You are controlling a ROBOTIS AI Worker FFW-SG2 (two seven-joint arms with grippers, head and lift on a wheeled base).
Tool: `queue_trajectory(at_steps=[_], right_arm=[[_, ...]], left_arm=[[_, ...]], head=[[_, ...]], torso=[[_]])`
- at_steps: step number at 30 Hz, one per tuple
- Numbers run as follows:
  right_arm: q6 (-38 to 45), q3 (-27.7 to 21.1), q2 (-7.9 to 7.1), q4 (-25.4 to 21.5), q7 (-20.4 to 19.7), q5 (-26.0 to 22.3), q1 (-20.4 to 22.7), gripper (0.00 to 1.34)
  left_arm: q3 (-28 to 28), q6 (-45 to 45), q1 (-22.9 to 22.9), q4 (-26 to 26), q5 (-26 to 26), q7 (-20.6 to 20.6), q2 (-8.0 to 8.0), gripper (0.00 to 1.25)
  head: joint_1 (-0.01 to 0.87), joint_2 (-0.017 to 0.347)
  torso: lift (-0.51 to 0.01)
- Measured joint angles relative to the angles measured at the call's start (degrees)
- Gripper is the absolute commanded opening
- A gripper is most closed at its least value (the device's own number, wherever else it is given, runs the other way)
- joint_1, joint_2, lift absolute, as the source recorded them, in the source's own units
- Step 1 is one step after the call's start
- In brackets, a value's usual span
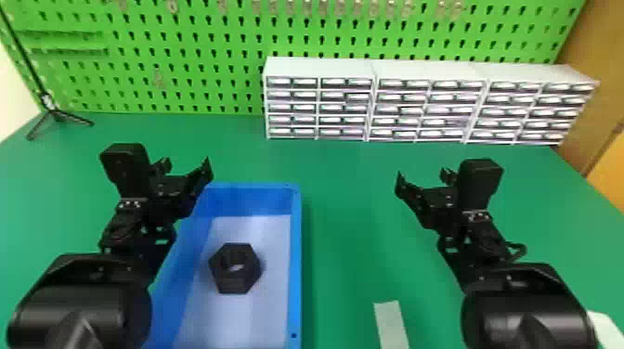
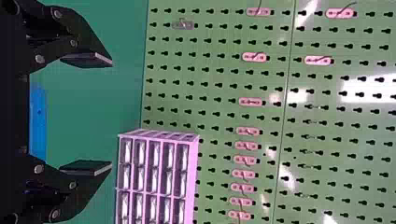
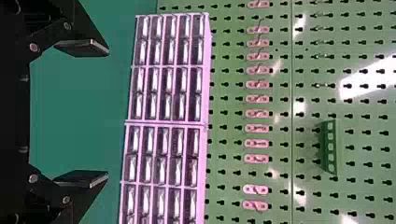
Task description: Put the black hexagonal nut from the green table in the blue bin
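The black hexagonal nut point(image 1: 235, 268) lies flat on the floor of the blue bin point(image 1: 295, 278), its hole facing up. Over the bin's far left corner is my left gripper point(image 1: 186, 168), beyond the nut and not touching it. In the left wrist view the left gripper point(image 2: 111, 115) has its fingers wide apart with nothing between them. My right gripper point(image 1: 421, 178) is over the green table point(image 1: 346, 209), right of the bin. The right wrist view shows the right gripper point(image 3: 108, 112) spread open and holding nothing.
White drawer cabinets point(image 1: 320, 100) stand along the back against a green pegboard point(image 1: 209, 60). A small black tripod point(image 1: 58, 113) is at the back left. A pale strip point(image 1: 391, 325) lies on the table near the front, right of the bin.
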Motion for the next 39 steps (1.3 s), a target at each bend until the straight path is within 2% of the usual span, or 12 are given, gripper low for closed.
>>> queue_trajectory(at_steps=[39], right_arm=[[-0.74,-2.35,0.20,0.02,0.00,0.50,0.19,0.99]], left_arm=[[2.63,0.00,0.82,-1.74,-2.59,0.00,0.01,0.77]], head=[[0.686,0.028]], torso=[[-0.096]])
